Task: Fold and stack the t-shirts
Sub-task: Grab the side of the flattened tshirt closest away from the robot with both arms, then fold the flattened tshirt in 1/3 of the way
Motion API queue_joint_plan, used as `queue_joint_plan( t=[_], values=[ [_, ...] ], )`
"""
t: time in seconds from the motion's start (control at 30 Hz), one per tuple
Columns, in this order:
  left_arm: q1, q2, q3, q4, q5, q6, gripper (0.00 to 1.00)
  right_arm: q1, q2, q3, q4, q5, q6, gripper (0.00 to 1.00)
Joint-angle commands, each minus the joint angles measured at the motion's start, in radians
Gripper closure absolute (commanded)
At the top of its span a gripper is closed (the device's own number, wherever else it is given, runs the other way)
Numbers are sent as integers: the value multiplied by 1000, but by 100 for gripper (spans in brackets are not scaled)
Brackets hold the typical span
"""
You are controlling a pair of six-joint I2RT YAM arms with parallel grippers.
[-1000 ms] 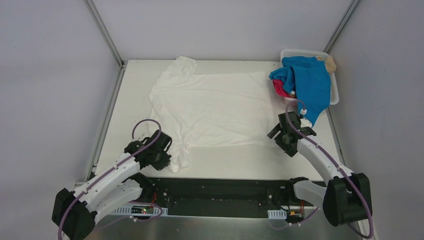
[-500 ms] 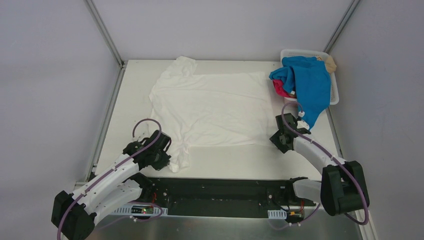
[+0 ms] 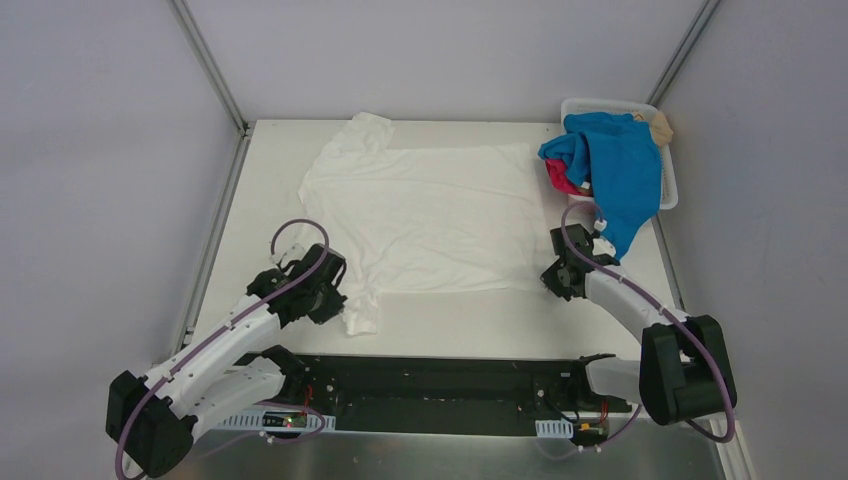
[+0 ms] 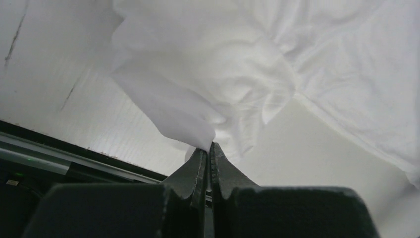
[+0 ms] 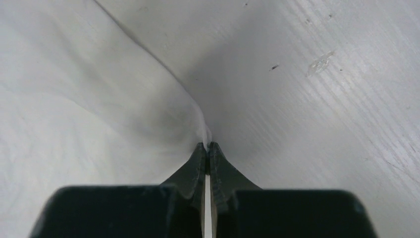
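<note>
Right wrist view: the right gripper [image 5: 208, 146], open a moment ago, now pinches the right corner of the white t-shirt [image 5: 74, 99] near the front edge of the tabletop [image 5: 322, 74]. The left gripper [image 4: 208, 147] grips its sleeve, so folding can probably start.

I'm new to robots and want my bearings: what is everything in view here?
flat white table: one, white, underneath
white plastic slotted basket: one, white, table's far right corner
white cloth t-shirt: one, white, spread flat mid-table
bright blue cloth t-shirt: one, blue, draped over the basket
magenta-pink cloth: one, pink, basket, under the blue
tan cloth: one, tan, basket's far corner
left arm, right arm: two, white and black, near edge
left pincer: one, black, shut on white shirt's near sleeve
right pincer: one, black, shut on its near hem corner
</note>
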Motion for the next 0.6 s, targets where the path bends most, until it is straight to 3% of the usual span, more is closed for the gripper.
queue_joint_plan(
  t=[0.0,0.27,0.57],
  values=[
    [-9,41,121,82,-31,98,100,-4,-30,65,-24,-42,-35,100],
    [18,149,290,127,-70,193,100,-4,-44,197,-86,-103,-107,100],
    [210,333,445,171,17,286,100,-6,48,347,-114,-80,-127,100]
  ],
)
